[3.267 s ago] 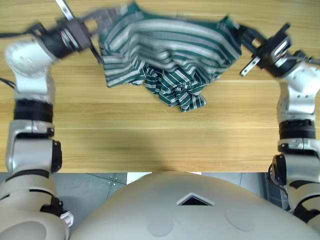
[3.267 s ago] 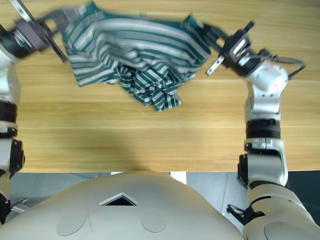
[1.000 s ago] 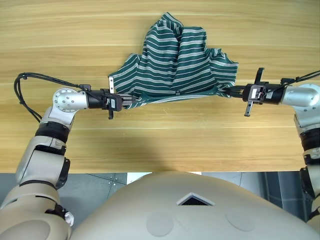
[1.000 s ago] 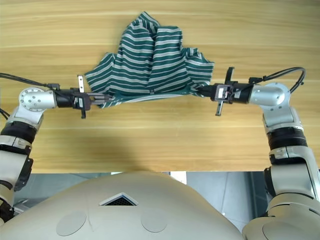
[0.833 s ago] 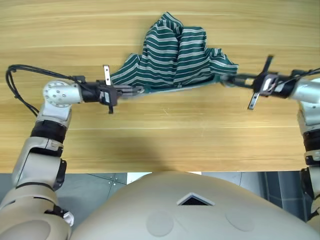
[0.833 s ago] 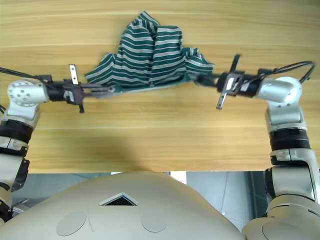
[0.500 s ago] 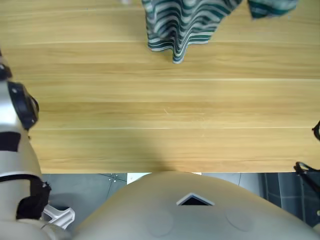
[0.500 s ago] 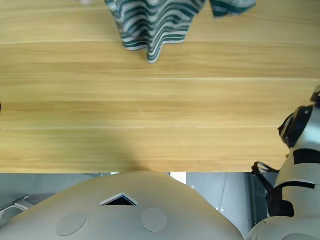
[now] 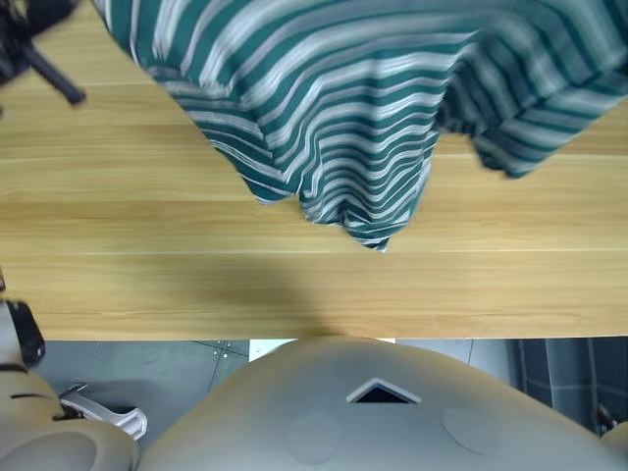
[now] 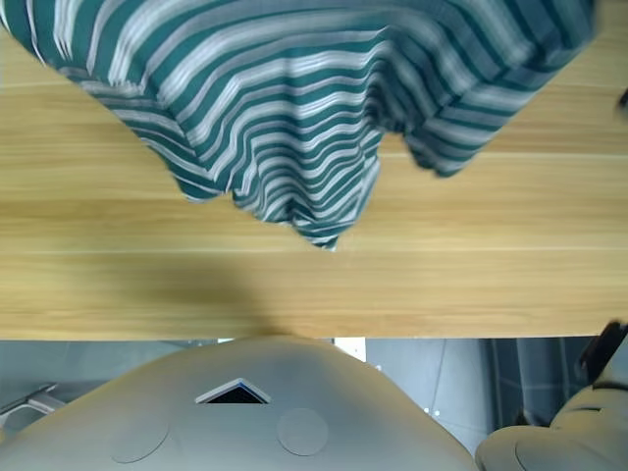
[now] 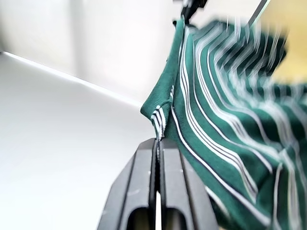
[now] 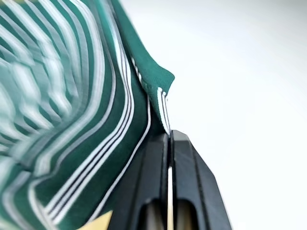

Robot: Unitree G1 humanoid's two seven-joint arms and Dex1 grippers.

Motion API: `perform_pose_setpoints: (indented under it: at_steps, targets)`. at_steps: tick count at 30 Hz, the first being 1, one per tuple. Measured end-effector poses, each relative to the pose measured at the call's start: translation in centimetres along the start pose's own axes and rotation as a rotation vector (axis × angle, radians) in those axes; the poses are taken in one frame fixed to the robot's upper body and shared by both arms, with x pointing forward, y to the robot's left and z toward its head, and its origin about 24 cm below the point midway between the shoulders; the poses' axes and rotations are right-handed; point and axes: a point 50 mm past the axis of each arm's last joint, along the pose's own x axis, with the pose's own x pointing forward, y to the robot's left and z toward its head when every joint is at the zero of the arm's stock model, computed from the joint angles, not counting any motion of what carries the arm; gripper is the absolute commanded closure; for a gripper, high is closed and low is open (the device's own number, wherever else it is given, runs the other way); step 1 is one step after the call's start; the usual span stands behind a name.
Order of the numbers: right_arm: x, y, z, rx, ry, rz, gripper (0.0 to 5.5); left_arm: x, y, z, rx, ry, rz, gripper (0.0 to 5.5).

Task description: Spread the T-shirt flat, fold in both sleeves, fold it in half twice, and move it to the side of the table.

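Observation:
The green and white striped T-shirt (image 9: 343, 128) hangs in the air above the wooden table (image 9: 314, 285), stretched wide across the upper part of the head views, its lower folds drooping toward me. My left gripper (image 11: 158, 143) is shut on one corner of the shirt's hem. My right gripper (image 12: 169, 136) is shut on the opposite corner of the T-shirt (image 12: 72, 120). A dark part of the left arm (image 9: 39, 59) shows at the upper left beside the cloth.
The table's near edge (image 10: 314, 337) runs just in front of me, with grey floor (image 9: 177, 353) below it. Bare wood lies under and in front of the hanging shirt.
Both grippers have lifted the shirt off the table and raised it high; it now hangs much closer to the head camera and spreads wider than half a second ago.

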Motion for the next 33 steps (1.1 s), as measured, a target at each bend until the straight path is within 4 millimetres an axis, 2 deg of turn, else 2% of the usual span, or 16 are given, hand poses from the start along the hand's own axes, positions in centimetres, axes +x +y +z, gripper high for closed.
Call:
perform_pose_setpoints:
  at_steps: [2,6,8,10,13,15,17,18,20,22,24,26,28,31,32,33]
  targets:
    - [-1.1,1.0,1.6,0.081,-0.099,0.075,5.48,-1.1,0.3,1.5,-0.070,-0.093,-0.018,5.50]
    - [-3.1,0.1,5.5,0.109,-0.344,0.151,5.48,-2.7,1.8,4.5,-0.067,-0.230,-0.104,5.50]
    - [-3.2,-0.3,5.9,0.122,-0.379,0.155,5.48,-2.7,2.7,5.5,-0.058,-0.266,-0.111,5.50]
    - [-2.4,-1.2,5.2,0.110,-0.347,0.149,5.48,-2.1,3.9,5.6,-0.040,-0.282,-0.099,5.50]
    - [-0.7,-1.8,2.2,0.120,-0.161,0.118,5.48,-0.6,4.2,3.3,-0.032,-0.131,-0.110,5.50]
    - [0.6,-1.4,0.7,0.123,-0.060,0.143,5.48,0.5,3.5,0.6,-0.027,0.031,-0.138,5.50]
    - [2.2,-0.8,-0.8,0.150,-0.010,0.218,5.48,2.1,2.0,-2.4,-0.080,0.152,-0.240,5.50]
    - [2.9,-1.2,-1.4,0.144,0.012,0.232,5.48,2.7,1.6,-3.5,-0.112,0.177,-0.282,5.50]
    - [4.5,-3.0,-3.1,0.098,0.126,0.206,5.48,3.9,2.7,-5.2,-0.107,0.244,-0.318,5.50]
    - [6.2,-5.8,-5.1,0.011,0.283,0.083,5.48,5.4,5.3,-7.1,-0.064,0.354,-0.236,5.50]
    - [8.4,-8.7,-6.1,-0.075,0.362,-0.085,5.48,7.8,8.5,-8.0,0.007,0.421,-0.044,5.50]
    - [10.0,-10.3,-6.5,-0.127,0.389,-0.222,5.48,9.6,11.0,-8.1,0.071,0.438,0.150,5.50]
    - [10.6,-12.3,-6.2,-0.204,0.405,-0.369,5.48,10.3,13.6,-7.4,0.143,0.430,0.338,5.50]
    - [10.4,-15.0,-4.6,-0.351,0.361,-0.572,5.48,10.0,16.7,-5.4,0.319,0.371,0.585,5.50]
    - [9.6,-15.4,-4.0,-0.409,0.333,-0.597,5.48,9.0,16.9,-4.6,0.400,0.335,0.604,5.50]
    - [8.5,-15.1,-3.5,-0.470,0.320,-0.573,5.48,7.7,15.9,-4.5,0.452,0.320,0.553,5.50]
